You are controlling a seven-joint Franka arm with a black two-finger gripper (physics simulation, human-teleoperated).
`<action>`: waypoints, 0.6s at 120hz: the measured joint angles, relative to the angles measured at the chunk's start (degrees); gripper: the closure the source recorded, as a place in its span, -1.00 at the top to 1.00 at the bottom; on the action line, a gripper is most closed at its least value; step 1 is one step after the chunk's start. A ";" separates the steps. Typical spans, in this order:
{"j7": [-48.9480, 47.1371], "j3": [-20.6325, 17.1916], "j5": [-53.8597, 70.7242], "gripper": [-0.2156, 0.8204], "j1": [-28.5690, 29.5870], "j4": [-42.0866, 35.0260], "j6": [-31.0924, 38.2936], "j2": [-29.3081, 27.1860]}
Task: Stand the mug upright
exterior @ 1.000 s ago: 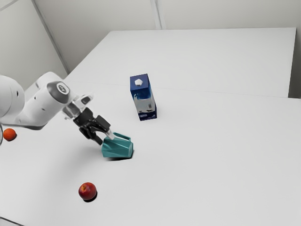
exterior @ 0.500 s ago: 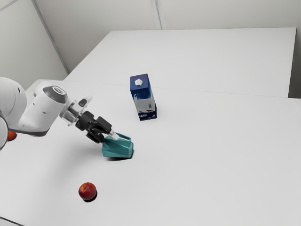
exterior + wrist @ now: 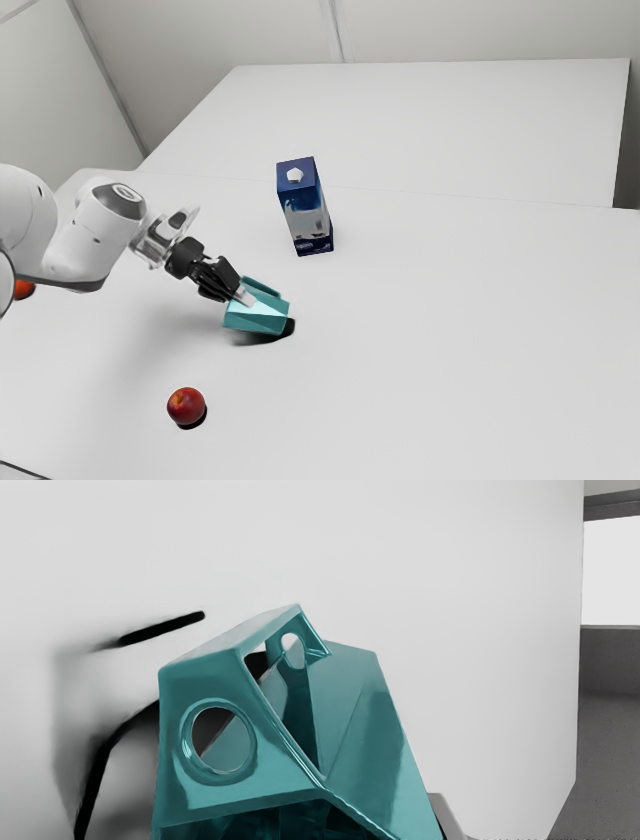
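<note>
Found the tool (image 3: pixel 240 295) closed on the mug (image 3: pixel 258 318), at the mouth end, with the wall of the mug pinched between the fingers. Observed in the wrist view one grey fingertip (image 3: pixel 442 810) against the outside of the mug; unable to see the other one there. Traced the white arm (image 3: pixel 88 235) from the exterior view's left, sloping down to the tool.

Recorded the mug as teal, angular and lying over at a tilt, not upright, with the mouth toward the tool. Located the handle (image 3: pixel 262 287) on the upper side in the exterior view. Noted round openings through the teal parts in the wrist view, and a dark interior nearest the tool. Noted a dark shadow (image 3: pixel 290 328) under and beside the mug on the white worktop (image 3: pixel 450 330). Unable to confirm contact or clearance between mug and worktop.

Logged farther out, behind the mug in the exterior view, a blue and white carton (image 3: pixel 305 215), upright and well apart from the tool. Logged a red apple (image 3: pixel 185 405) on the worktop, toward the front of the exterior view. Sighted an orange fruit (image 3: pixel 23 289) at the exterior view's left, partly hidden by the arm. Recorded pale walls (image 3: pixel 480 30) beyond the worktop.
</note>
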 joint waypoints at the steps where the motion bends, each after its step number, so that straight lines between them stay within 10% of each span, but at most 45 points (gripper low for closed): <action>1: 0.03 0.00 0.02 -0.83 -0.02 0.00 0.00 -0.01; 72: 0.03 0.09 9.31 -0.90 -1.08 -0.07 6.07 -5.41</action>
